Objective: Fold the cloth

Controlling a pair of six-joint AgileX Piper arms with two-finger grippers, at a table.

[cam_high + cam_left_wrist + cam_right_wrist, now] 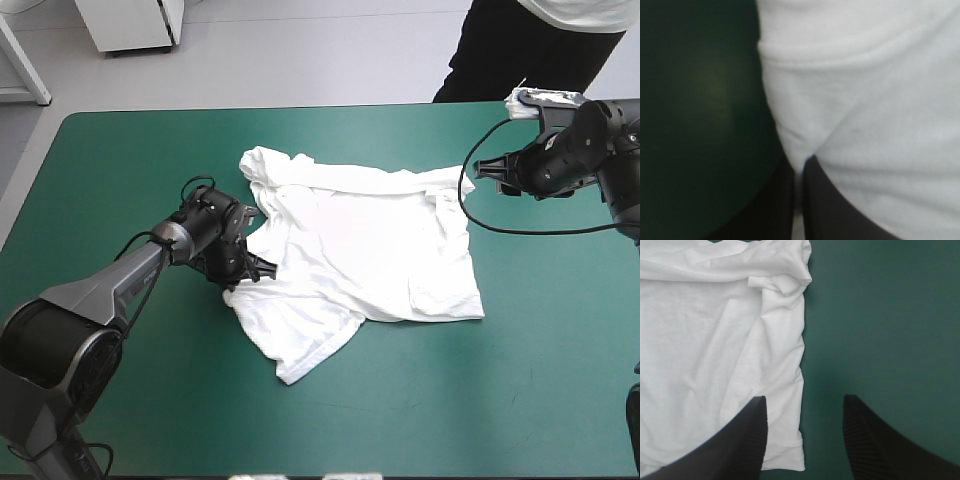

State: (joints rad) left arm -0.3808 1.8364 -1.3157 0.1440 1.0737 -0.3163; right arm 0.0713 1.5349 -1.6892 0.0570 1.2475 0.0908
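Teal-green cover (120, 160) fills the table from edge to edge when seen from above, and the white T-shirt (370, 240) lies spread on it around the middle, a little toward the far side. It is mostly flat but wrinkled. Its far edge is bunched into a ridge, and one sleeve (300, 345) points toward the near edge. The left gripper (250, 270) is down at the T-shirt's left edge, touching the cloth where that sleeve begins. The right gripper (488, 168) is near the far right corner of the T-shirt, just beside the cloth and pointing at it. From the left wrist, the left gripper (801, 160) is pinched nearly together with a thin strip of white cloth caught between its black fingers (840, 210), so it is grasping the T-shirt (865, 100). The cloth spreads ahead of the gripper and to one side with a soft fold across it, and dark cover (700, 125) lies on the other side. From the right wrist, the right gripper (805, 400) is released and holds nothing, its black fingers (757, 440) well apart. The T-shirt's (705, 350) side edge runs between them. One finger hangs over the white cloth and the other over bare cover (890, 315). Ahead of the gripper, the corner of the cloth is crumpled into a small knot of folds.
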